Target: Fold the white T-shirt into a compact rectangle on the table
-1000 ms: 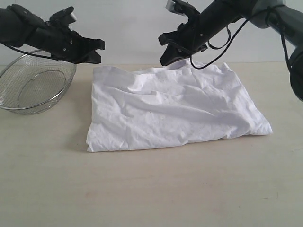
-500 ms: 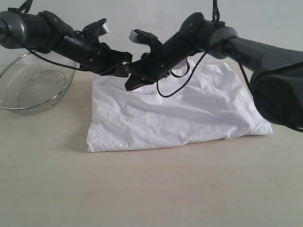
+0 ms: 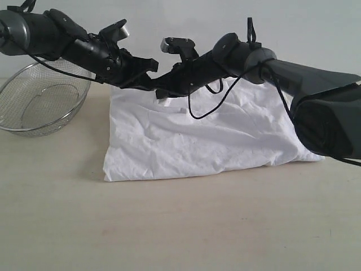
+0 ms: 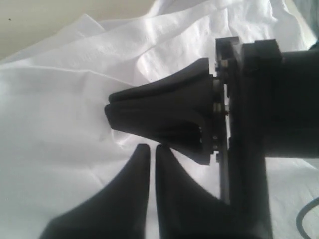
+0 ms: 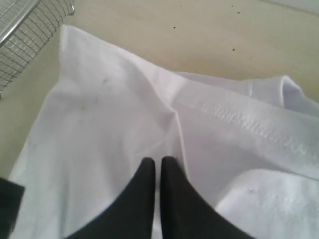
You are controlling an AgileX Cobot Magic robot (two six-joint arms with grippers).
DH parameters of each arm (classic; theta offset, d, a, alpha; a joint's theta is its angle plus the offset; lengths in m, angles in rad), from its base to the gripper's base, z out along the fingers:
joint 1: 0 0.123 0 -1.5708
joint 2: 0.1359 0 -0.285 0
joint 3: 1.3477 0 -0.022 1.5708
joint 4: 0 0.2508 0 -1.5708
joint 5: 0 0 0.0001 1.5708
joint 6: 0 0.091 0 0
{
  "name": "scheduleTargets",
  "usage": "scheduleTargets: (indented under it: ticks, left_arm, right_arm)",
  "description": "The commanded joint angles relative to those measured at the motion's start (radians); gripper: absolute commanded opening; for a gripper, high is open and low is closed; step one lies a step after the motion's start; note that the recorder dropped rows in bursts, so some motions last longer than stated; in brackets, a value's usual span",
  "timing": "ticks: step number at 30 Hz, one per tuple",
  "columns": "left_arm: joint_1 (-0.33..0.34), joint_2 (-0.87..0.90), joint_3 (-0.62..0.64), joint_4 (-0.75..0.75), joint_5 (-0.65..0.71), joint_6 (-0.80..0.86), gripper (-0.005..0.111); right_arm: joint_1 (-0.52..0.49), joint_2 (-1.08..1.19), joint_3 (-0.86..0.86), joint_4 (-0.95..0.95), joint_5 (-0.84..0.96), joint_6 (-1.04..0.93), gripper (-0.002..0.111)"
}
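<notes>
The white T-shirt (image 3: 208,132) lies folded and wrinkled on the table (image 3: 180,226); no lettering shows. Both arms meet above its back left part. My left gripper (image 3: 148,73) reaches in from the left, shut, with nothing between its fingers (image 4: 142,154); in the left wrist view it (image 4: 151,149) hovers over white cloth (image 4: 60,114). My right gripper (image 3: 163,89) reaches across from the right and sits close beside the left one, its black jaws (image 4: 159,117) pressed together too. Seen from the right wrist, it (image 5: 158,162) stands shut over a hemmed fold of the shirt (image 5: 114,109).
A steel mesh bowl (image 3: 42,104) stands on the table at the back left, close to the shirt's left edge; its rim (image 5: 22,30) shows in the right wrist view. A black cable (image 3: 197,110) hangs from the right arm over the shirt.
The right arm swung left from the shirt's back middle. The left arm came right from above the bowl. Both grippers now meet over the back left; the shirt lies much the same.
</notes>
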Motion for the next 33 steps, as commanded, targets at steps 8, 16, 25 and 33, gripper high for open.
scheduleTargets:
  ticks: [8, 16, 25, 33]
  left_arm:
    - [-0.004, -0.019, -0.004, 0.0, 0.075, -0.013, 0.004]
    - [-0.004, -0.021, 0.072, 0.019, 0.058, -0.032, 0.004]
    - [-0.005, -0.098, 0.298, -0.112, 0.046, 0.032, 0.004]
    - [-0.075, -0.121, 0.373, -0.162, 0.065, 0.044, 0.004]
  right_arm:
    - [-0.032, -0.045, -0.004, -0.038, 0.019, -0.015, 0.0]
    - [-0.194, -0.134, 0.001, -0.011, 0.267, 0.045, 0.0]
    - [-0.344, -0.192, 0.001, -0.103, 0.496, 0.183, 0.0]
    - [-0.349, -0.24, 0.126, -0.256, 0.496, 0.235, 0.0]
